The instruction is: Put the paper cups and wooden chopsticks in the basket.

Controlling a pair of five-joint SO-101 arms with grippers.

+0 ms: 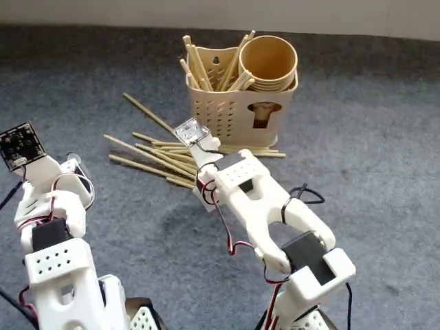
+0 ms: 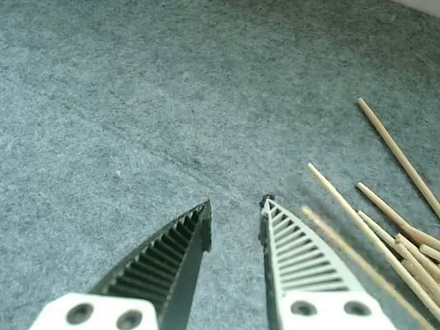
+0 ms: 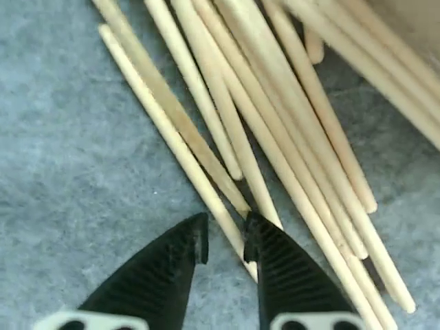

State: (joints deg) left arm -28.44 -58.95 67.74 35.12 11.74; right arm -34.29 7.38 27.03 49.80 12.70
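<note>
A cream perforated basket stands at the back centre, holding stacked paper cups and several wooden chopsticks. More chopsticks lie fanned on the grey carpet to its front left. My right arm stretches over this pile. Its gripper is slightly open, low over the carpet, with its black tips on either side of one loose chopstick. My left gripper is open over bare carpet with nothing between its fingers. The pile's ends lie just beside it.
Grey carpet covers the whole work surface, with free room right of the basket and at the far left. The left arm stands at the near left, apart from the pile.
</note>
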